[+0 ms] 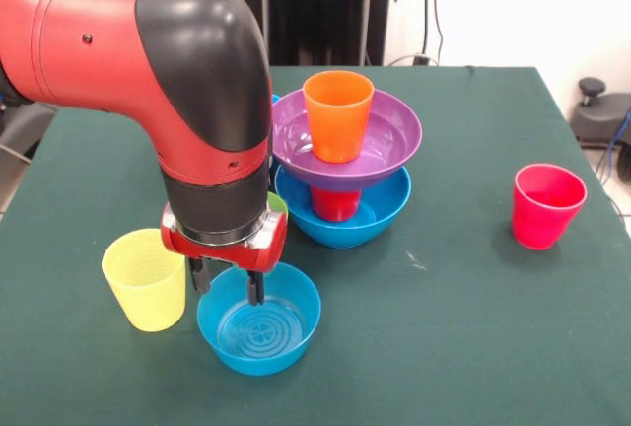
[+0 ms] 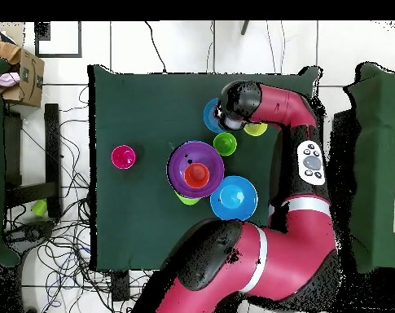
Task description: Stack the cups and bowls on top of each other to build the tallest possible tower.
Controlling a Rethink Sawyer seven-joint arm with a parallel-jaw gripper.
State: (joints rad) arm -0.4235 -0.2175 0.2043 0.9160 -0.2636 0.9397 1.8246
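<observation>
Nearest the camera in the front view, the small blue bowl (image 1: 259,319) sits upright on the green table (image 1: 473,347), its ringed bottom showing. The gripper (image 1: 228,284) hangs over the bowl's far rim, its two dark fingers (image 1: 255,286) wide apart, one inside the bowl and one outside; they do not pinch the rim. The yellow cup (image 1: 146,279) stands just beside the bowl. Further back stands the tower (image 1: 343,165): a large blue bowl (image 1: 380,211), a red cup (image 1: 335,204) in it, the purple bowl (image 1: 389,140) above, the orange cup (image 1: 337,115) on top. A pinkish-red cup (image 1: 547,205) stands well apart at the side.
</observation>
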